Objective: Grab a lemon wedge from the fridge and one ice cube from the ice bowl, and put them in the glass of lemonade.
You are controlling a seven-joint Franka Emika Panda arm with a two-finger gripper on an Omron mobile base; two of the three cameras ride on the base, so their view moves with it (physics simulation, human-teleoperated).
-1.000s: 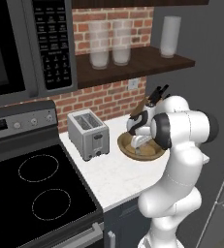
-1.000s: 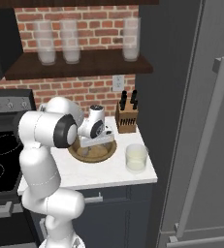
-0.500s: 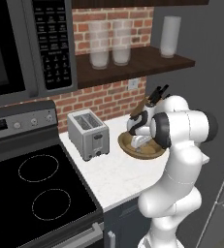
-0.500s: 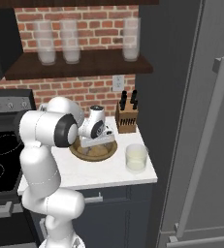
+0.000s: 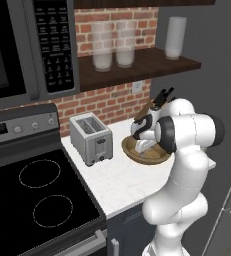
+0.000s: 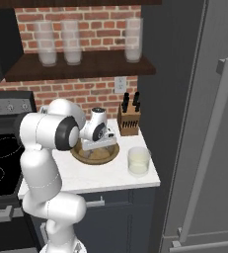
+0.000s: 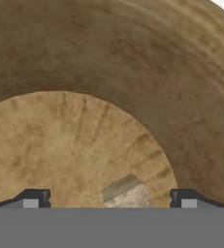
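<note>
Counter [image 6: 110, 173]: white top lying between stove and fridge [image 6: 204, 123] | gripper [image 7: 110, 197]: hanging low inside ice bowl [image 6: 93, 154], jaws standing wide apart | ice cube [image 7: 126, 192]: sitting on bowl floor between the tips | glass of lemonade [image 6: 138, 161]: standing just beside bowl

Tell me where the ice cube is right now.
The ice cube lies on the floor of the ice bowl, low in the hand view, between the open hand's fingertips.

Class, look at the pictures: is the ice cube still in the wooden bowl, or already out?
In. The ice cube lies on the ice bowl floor, between the open fingers.
</note>
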